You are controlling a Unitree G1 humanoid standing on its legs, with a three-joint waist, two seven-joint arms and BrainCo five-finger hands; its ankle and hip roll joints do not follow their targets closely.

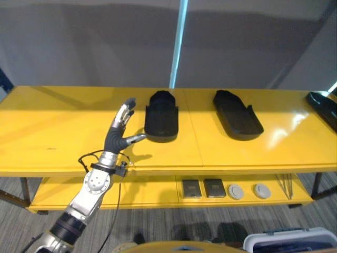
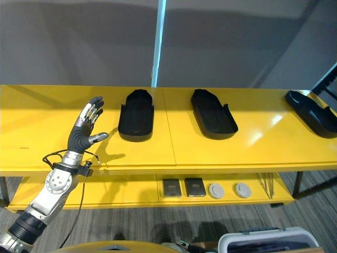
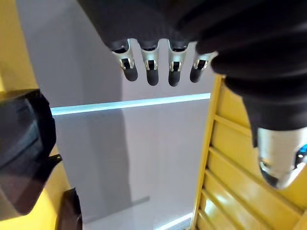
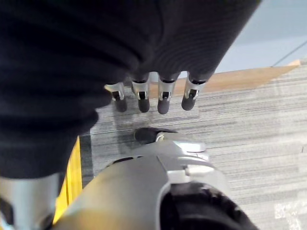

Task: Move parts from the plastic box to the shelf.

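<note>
a: what's my left hand doing in the left eye view?

b: i see my left hand (image 1: 122,132) raised over the top board of the yellow shelf (image 1: 63,121), fingers straight and spread, thumb out to the side, nothing in it and nothing touched. just beside it lies a black part (image 1: 161,116), and a second black part (image 1: 237,114) lies further right, well apart from the first. a third black part (image 1: 322,107) sits at the far right edge. so i count three on top. on the lower board i count two dark square pieces (image 1: 191,188) side by side and two round grey discs (image 1: 236,191) beside them. the plastic box (image 1: 289,240) shows at the lower right corner, near the floor

a: and the right eye view?

b: same layout: hand (image 2: 86,128) flat and empty, three black parts along the top, two squares and two discs below, box corner at the bottom right

a: left wrist view?

b: my fingers (image 3: 152,67) stand in a straight row, relaxed, gripping nothing; the black part (image 3: 24,143) shows past them on the yellow board

a: right wrist view?

b: my right hand (image 4: 158,91) hangs over grey carpet (image 4: 259,124), fingers straight and loose, holding nothing
</note>
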